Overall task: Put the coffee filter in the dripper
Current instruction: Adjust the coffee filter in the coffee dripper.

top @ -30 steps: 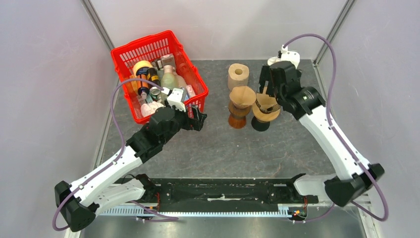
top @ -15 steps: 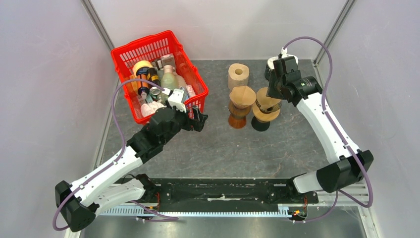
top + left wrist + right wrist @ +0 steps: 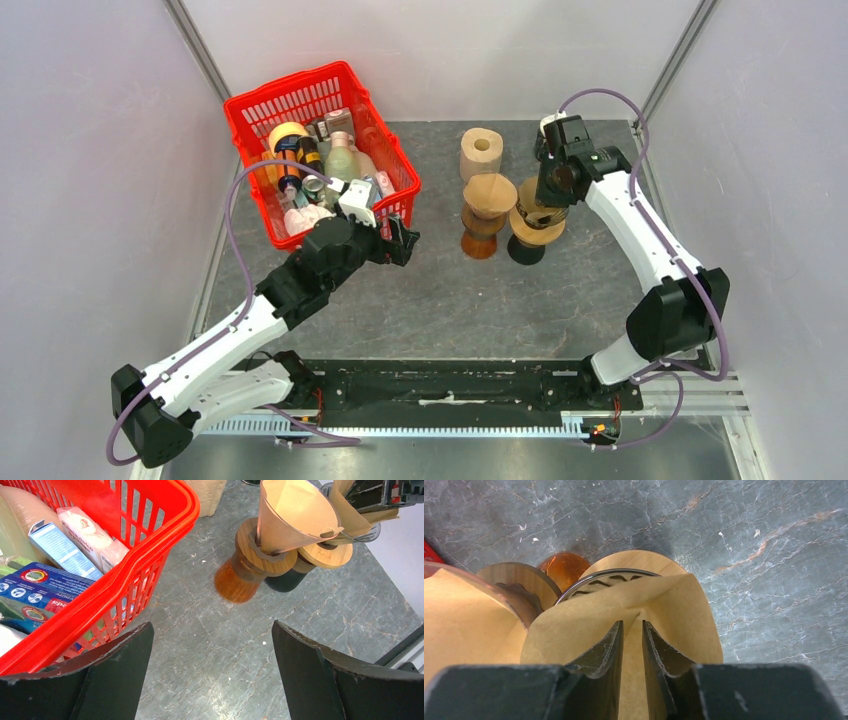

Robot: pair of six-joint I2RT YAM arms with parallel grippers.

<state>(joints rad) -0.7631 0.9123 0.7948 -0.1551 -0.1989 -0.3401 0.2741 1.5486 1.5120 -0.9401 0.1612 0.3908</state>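
A brown paper coffee filter [image 3: 574, 625] sits in the glass dripper [image 3: 537, 232] with a wooden collar on a dark carafe, at the back right. My right gripper [image 3: 632, 623] points down into it. Its jaws are drawn almost together, and a crease of the filter paper runs in between the tips. In the left wrist view the filter [image 3: 350, 517] sticks out on both sides of those fingers. My left gripper [image 3: 212, 630] stands open above bare table next to the basket, holding nothing.
A second dripper [image 3: 489, 195] holding its own filter stands on an amber carafe just left of the first. A tan roll [image 3: 481, 150] is behind it. The red basket [image 3: 300, 95], full of groceries, fills the back left.
My right gripper has gone from wide open to nearly closed over the filter, and the right arm has come down. The left arm has not moved.
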